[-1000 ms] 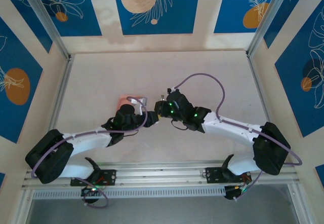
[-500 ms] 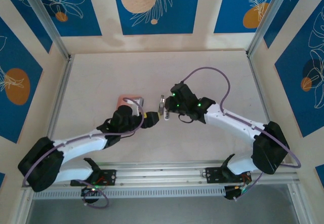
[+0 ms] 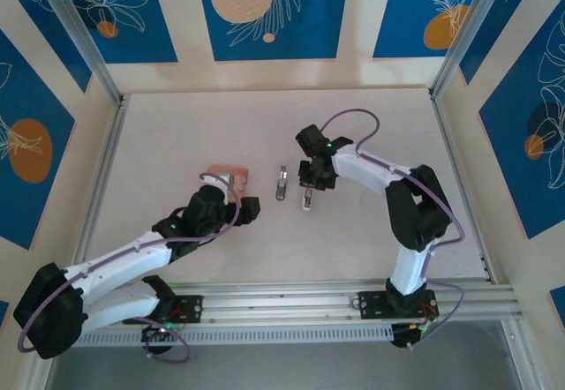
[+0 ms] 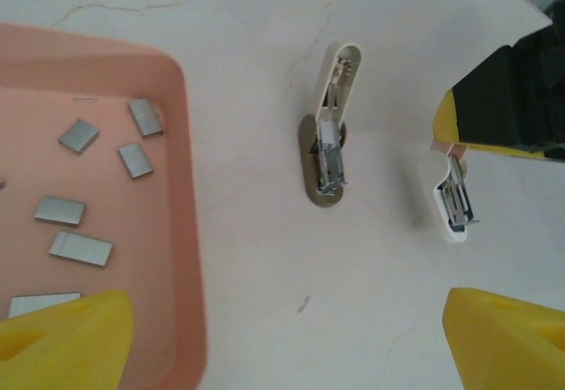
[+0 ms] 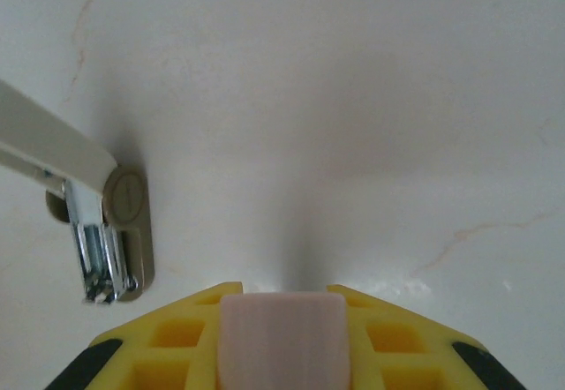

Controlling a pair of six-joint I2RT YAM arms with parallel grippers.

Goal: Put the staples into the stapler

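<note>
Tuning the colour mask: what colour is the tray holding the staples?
The tray is salmon pink; the left wrist view shows it best.

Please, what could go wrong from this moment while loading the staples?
1. The stapler lies open and unheld on the table, so it may slide when a strip is pushed in.
2. The staples lie flat in the pink tray; the open left gripper may fail to pinch one.
3. The right gripper holds a second small stapler by one end; it may slip.
</note>
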